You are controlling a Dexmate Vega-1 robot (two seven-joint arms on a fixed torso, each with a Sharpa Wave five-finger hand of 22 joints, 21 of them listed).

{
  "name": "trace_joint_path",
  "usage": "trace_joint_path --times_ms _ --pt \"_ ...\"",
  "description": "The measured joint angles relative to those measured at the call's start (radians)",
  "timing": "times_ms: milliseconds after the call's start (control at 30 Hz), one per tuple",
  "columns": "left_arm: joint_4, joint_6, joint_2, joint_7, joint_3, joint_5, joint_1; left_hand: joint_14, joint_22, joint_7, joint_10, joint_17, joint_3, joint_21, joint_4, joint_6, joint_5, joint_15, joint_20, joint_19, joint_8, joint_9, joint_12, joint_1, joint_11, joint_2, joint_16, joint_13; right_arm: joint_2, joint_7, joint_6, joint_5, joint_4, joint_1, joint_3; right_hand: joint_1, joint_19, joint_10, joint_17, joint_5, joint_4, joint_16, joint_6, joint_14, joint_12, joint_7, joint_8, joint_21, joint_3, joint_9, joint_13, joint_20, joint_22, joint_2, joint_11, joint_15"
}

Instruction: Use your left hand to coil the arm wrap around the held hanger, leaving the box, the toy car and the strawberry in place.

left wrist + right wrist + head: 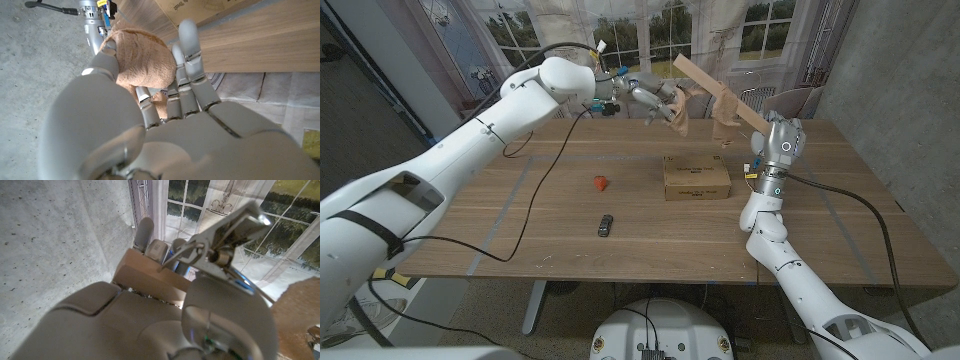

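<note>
My right hand [779,138] stands above the table's right side and grips a wooden hanger [718,84], which slants up to the left. The tan arm wrap [678,117] hangs around the hanger's middle, with another bunch of it held by my raised left hand [653,99]. In the left wrist view the fingers [186,75] curl around the fuzzy wrap [141,59]. The right wrist view shows my right hand [125,325] around the hanger's wood [150,276], with its metal hook [225,232] beyond and the wrap [300,311] at the edge.
A cardboard box [697,177] lies right of the table's middle, below the hanger. A red strawberry [600,183] and a small dark toy car [606,225] sit near the middle. A black cable [535,190] crosses the wooden table [840,230] on the left.
</note>
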Motion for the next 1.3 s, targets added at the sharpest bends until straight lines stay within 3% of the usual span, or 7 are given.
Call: trace_joint_path --times_ms 433,700,867,1300 --pt "-0.114 0.014 -0.01 -0.023 0.057 0.139 -0.004 0.0 0.0 0.004 0.0 -0.014 0.003 0.0 -0.003 0.004 -0.002 0.0 0.0 0.0 -0.012 -0.009 -0.012 0.0 0.0 0.0 -0.009 -0.012 0.006 0.0 0.016 -0.01 -0.005 -0.007 0.013 0.003 0.0 0.0 -0.001 0.0 0.0 -0.004 0.0 -0.007 0.006 0.0 0.006 0.0 0.0 -0.005 0.002 0.0 0.0 -0.003 0.0 0.007" --pt "-0.155 0.002 -0.014 -0.015 0.049 0.166 0.015 0.0 0.0 0.0 0.0 -0.014 0.003 0.0 -0.003 0.011 -0.003 0.0 0.0 0.0 -0.015 -0.014 -0.016 0.0 0.0 0.0 -0.009 -0.011 -0.002 0.0 0.016 -0.008 -0.017 -0.013 0.004 0.003 0.0 0.0 -0.001 0.0 0.0 -0.004 0.0 -0.007 0.006 0.0 0.006 0.0 0.0 -0.005 0.001 0.0 0.0 -0.003 0.0 0.007" --pt "-0.154 -0.033 -0.026 -0.009 0.025 0.14 0.035 0.0 0.0 0.003 0.0 -0.011 0.003 0.0 -0.003 0.014 -0.003 0.0 0.0 0.0 -0.021 -0.015 -0.019 0.0 0.0 0.0 -0.009 -0.009 -0.011 0.0 0.009 0.002 -0.021 -0.015 -0.006 0.007 0.0 0.0 0.008 0.0 0.0 0.009 0.0 0.005 0.006 0.0 0.006 0.0 0.0 -0.005 0.001 0.0 0.0 -0.002 0.0 -0.004" --pt "-0.061 -0.152 -0.076 -0.047 -0.027 -0.042 0.063 0.0 0.0 0.001 0.0 -0.001 0.003 0.0 -0.003 0.023 -0.003 0.0 0.0 0.0 -0.032 -0.024 -0.023 0.0 0.0 0.0 -0.009 -0.011 -0.028 0.0 -0.001 0.017 -0.031 -0.021 -0.023 0.007 0.0 -0.002 0.0 0.0 0.0 0.002 0.0 0.002 0.006 0.0 0.006 0.0 0.0 -0.005 0.001 0.0 0.0 -0.002 -0.002 -0.002"
